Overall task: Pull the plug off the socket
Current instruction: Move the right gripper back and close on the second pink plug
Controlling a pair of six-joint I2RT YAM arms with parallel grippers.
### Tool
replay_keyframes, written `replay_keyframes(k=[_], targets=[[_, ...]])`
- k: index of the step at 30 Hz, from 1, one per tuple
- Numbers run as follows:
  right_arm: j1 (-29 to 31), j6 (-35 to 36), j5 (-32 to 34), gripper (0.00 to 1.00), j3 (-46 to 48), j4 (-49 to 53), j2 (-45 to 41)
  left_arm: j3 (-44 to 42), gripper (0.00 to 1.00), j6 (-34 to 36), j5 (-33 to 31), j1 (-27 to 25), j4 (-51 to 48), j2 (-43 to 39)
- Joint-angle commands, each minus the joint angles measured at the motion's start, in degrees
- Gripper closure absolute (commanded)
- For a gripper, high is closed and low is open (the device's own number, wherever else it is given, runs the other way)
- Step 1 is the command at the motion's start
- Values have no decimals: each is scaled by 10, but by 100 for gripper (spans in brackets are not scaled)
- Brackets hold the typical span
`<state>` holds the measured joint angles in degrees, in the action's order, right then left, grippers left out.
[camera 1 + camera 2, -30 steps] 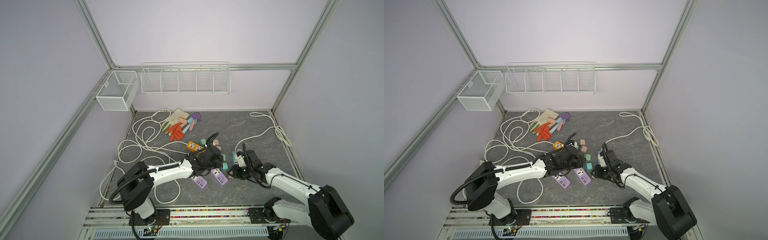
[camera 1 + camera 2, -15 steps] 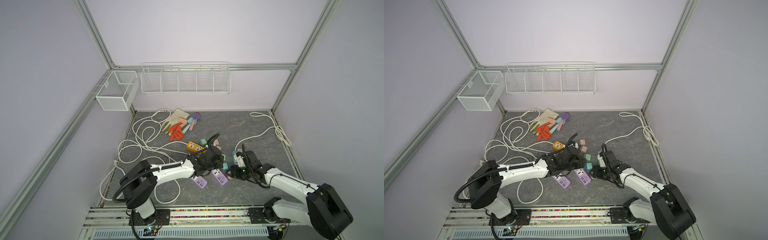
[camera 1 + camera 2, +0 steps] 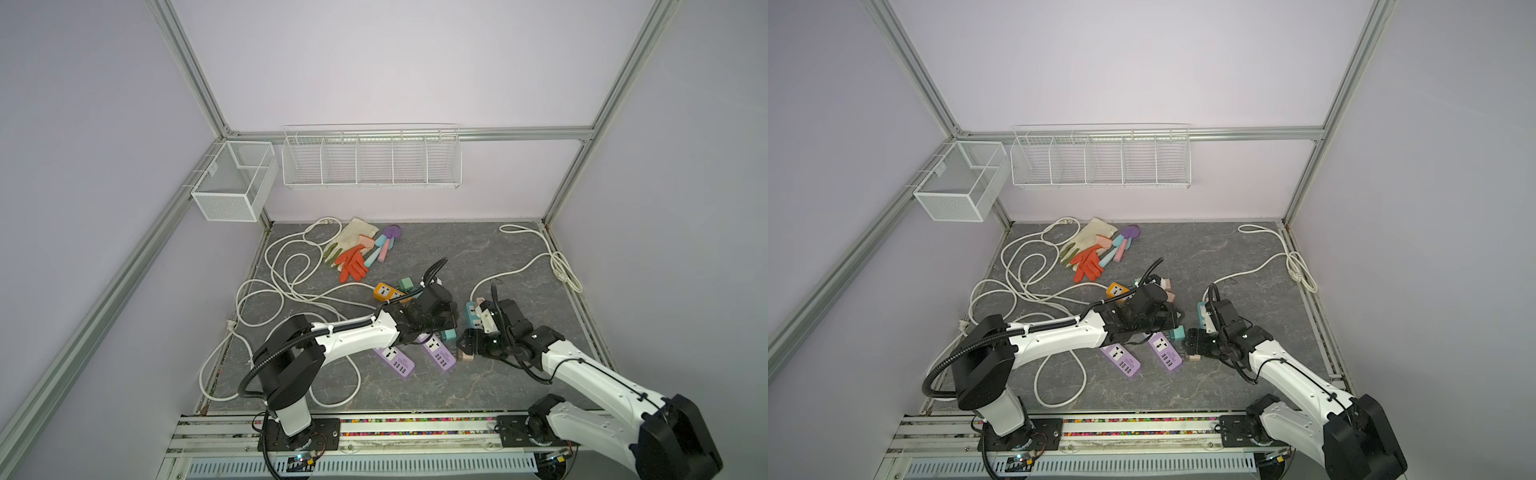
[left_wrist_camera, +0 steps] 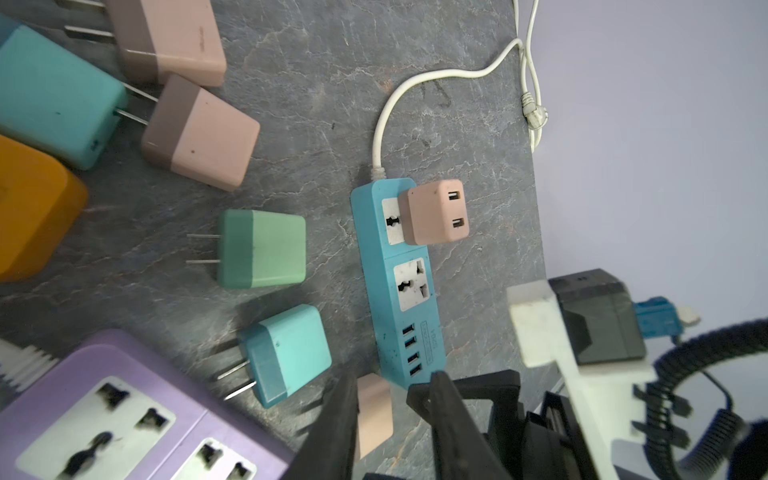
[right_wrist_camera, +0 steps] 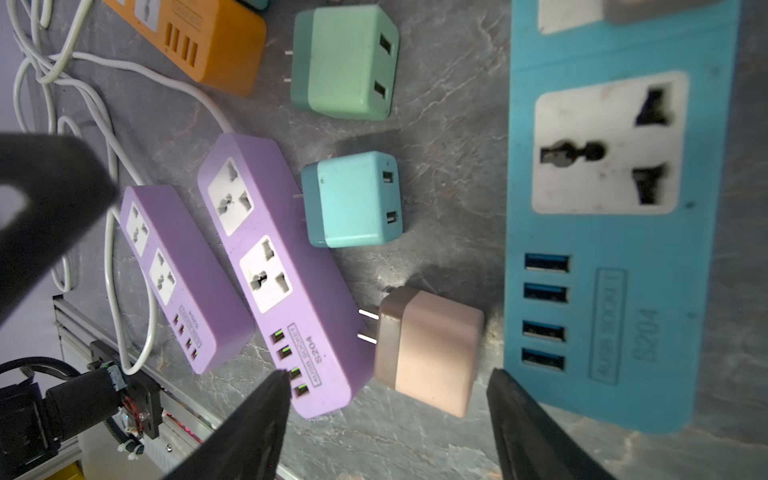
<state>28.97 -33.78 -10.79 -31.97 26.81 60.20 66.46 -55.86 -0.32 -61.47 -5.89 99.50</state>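
Pink plug off the socket, lying on its side between the jaws of the right claw. Claw spread wide, gripping nothing. Left claw only slightly parted, nothing visibly in it.

Worries from here: could clip the plug with a finger on the way up and shove its prongs into the purple strip, just off one jaw. Not much room on the other jaw's side either, with the blue strip hard by. Also a second pink plug seated in that strip's far socket, beyond the claw. Would probably just drag the whole strip along if yanked with nothing pinning it.

Looks-wise: chunky rounded cube, pale pink body, mauve-brown band at the prong end, two flat bare prongs, tips right at the purple strip's side.
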Motion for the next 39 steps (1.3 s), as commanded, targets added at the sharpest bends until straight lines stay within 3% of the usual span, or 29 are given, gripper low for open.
replay_keyframes(k=[1, 11, 17, 26, 32, 39], targets=[[-2, 27, 38, 17, -15, 42, -14, 23, 68, -14, 12, -1, 12, 20], [-29, 71, 116, 9, -83, 125, -40, 73, 68, -16, 45, -1, 28, 92], [-84, 84, 115, 7, -106, 128, -23, 88, 68, -18, 43, -1, 41, 113], [-103, 112, 142, 7, -134, 125, 18, 107, 68, -37, 42, -1, 45, 149], [-122, 145, 181, 13, -159, 119, 60, 134, 68, -40, 51, -1, 59, 194], [-135, 145, 166, 21, -172, 72, 125, 166, 71, -37, 54, 3, 58, 235]])
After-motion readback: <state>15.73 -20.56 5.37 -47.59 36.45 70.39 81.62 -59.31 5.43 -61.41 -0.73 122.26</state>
